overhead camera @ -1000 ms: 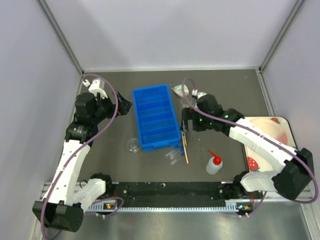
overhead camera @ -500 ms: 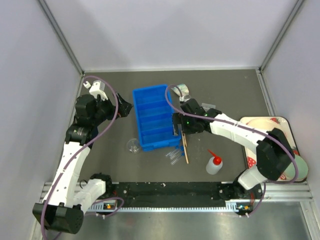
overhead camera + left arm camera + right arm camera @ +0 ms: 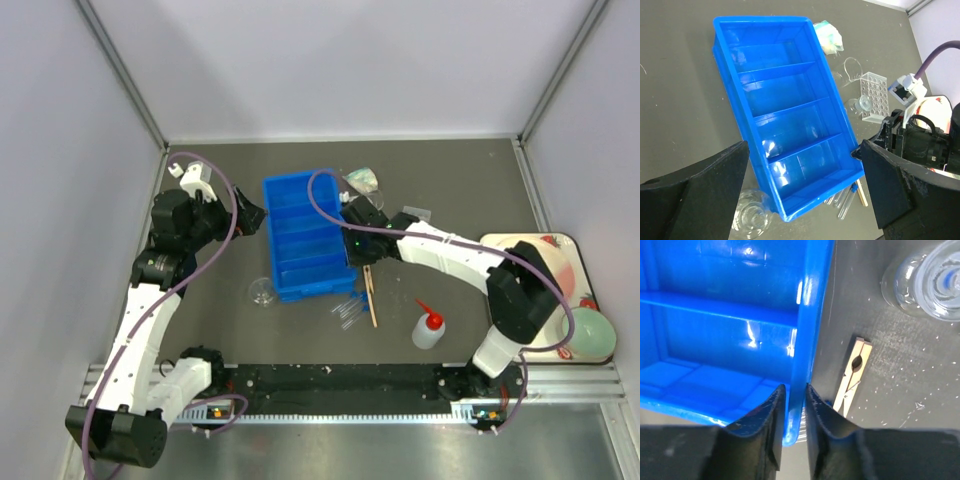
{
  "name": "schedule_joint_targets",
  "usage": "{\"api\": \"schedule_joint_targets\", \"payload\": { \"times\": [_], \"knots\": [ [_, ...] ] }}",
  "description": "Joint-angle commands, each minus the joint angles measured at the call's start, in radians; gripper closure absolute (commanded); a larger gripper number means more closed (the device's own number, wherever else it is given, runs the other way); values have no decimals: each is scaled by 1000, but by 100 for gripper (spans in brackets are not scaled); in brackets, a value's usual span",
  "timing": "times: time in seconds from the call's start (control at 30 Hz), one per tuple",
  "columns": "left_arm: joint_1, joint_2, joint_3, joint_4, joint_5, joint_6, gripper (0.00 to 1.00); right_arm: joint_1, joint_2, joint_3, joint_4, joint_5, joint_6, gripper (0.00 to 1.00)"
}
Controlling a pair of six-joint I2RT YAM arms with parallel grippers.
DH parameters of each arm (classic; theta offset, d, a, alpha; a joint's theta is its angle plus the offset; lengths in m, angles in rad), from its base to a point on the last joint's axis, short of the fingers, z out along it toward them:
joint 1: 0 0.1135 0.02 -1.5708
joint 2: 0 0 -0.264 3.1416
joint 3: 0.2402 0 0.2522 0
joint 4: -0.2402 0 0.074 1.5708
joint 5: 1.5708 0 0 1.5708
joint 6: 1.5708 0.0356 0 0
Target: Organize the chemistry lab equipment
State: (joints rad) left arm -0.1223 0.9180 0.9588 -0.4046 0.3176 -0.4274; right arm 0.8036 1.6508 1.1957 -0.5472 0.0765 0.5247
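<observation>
While the left claw point(image 3: 804, 147) is spread wide above the blue bin point(image 3: 780, 95) with nothing held in it, the right claw point(image 3: 794, 392) is closed narrowly on the bin's right wall, one finger inside and one outside. A wooden clamp point(image 3: 854, 375) is seen lying on the surface point(image 3: 450, 170) just beside that wall, with clear tubes point(image 3: 348, 310) near it. A glass flask point(image 3: 264, 291) is set by the bin's near left corner. A squeeze bottle point(image 3: 428, 328) is stood well apart to the right, and a tube rack point(image 3: 874, 95) is placed off the bin's right side.
</observation>
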Motion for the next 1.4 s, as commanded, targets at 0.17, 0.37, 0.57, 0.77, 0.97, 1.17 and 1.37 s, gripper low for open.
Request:
{"api": "schedule_joint_targets", "payload": {
  "times": [0.17, 0.37, 0.57, 0.77, 0.97, 1.17, 1.37],
  "knots": [
    [-2, -27, 11, 23, 6, 16, 2, 39, 104, 130, -2, 60, 6, 100],
    [-2, -38, 3, 23, 5, 19, 2, 39, 176, 206, -14, 133, 15, 100],
    [-2, -39, -2, 20, 12, 21, 2, 26, 292, 349, -37, 167, 32, 100],
    [-2, -34, -6, 21, 9, 24, 2, -12, 375, 484, -51, 166, 40, 100],
    [-2, -28, -5, 18, 1, 26, 2, -27, 414, 545, -62, 187, 8, 90],
    [-2, -15, -6, 20, -11, 42, 2, -27, 335, 535, -77, 210, -35, 37],
    [-4, -30, 23, 23, -14, 65, 2, -29, 76, 446, -106, 253, -74, 13]
  ]
}}
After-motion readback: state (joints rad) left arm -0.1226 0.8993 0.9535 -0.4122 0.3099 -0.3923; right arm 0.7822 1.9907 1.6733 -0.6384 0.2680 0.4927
